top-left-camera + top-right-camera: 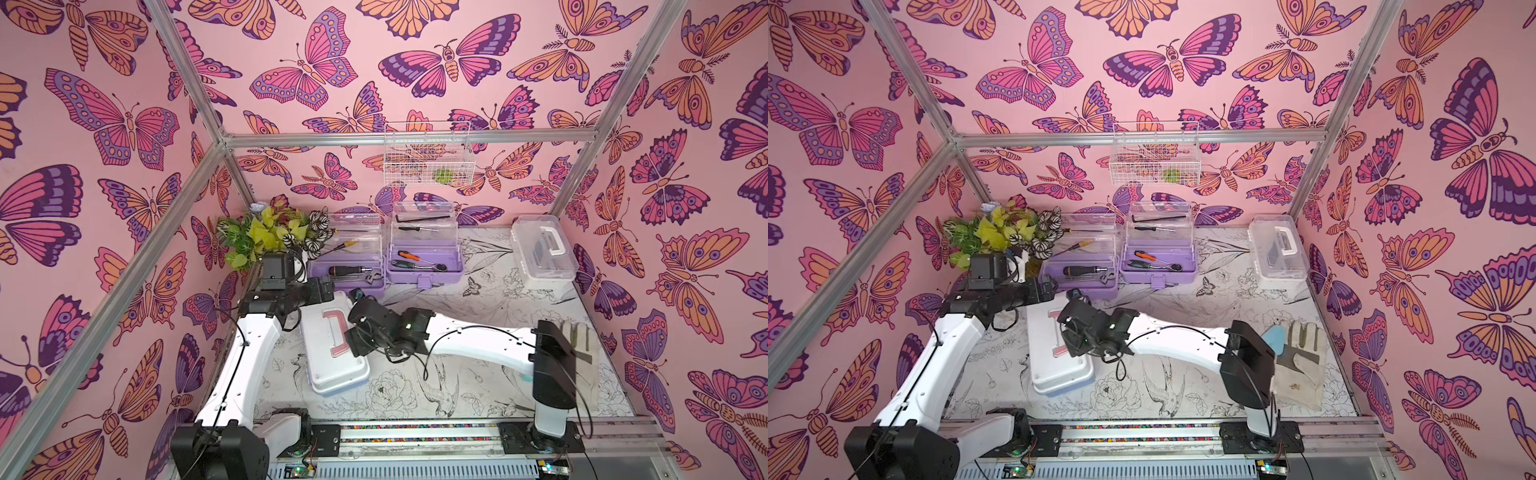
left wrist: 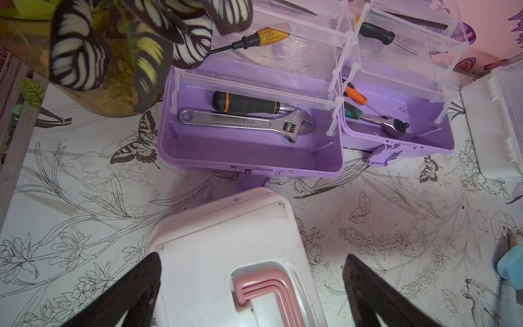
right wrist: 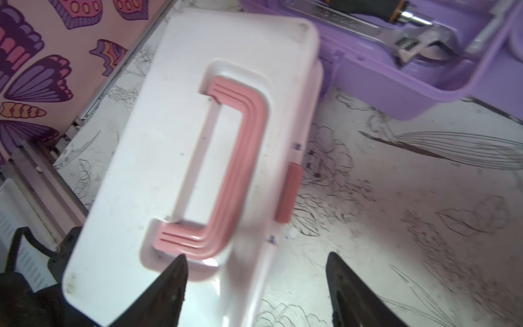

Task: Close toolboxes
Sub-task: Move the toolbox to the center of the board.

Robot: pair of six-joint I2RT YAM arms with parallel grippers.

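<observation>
1. My left gripper (image 2: pixel 252 259) stands wide open and empty. The white box (image 2: pixel 226 249) lies right under it.
2. My right gripper (image 3: pixel 256 254) is parted too, and holds nothing. One finger hangs above the lid by the handle (image 3: pixel 240 158). The other is out past the latch (image 3: pixel 288 192), over bare table.
3. The lid lies down, but I cannot tell whether the latch has clicked. If I pull away now, this box may only look closed.
4. If I push the latch from the side with nothing bracing the box, it could slide or spin. The near lilac box (image 2: pixel 249 153), just ahead of my left jaws, would take the knock.
5. Both grippers crowd this one box, so a careless swing by either could strike the other arm.
6. The near lilac box and the far lilac box (image 2: pixel 410 147), side by side ahead of my left jaws, stand open with trays raised. A screwdriver (image 2: pixel 266 35) pokes off the near one's tray toward the plant (image 2: pixel 119 51). The lid may jam on it.
7. The leaves could snag my left arm as it reaches for that lid.
8. The clear box (image 1: pixel 542 249), well beyond my right jaws, looks shut.
</observation>
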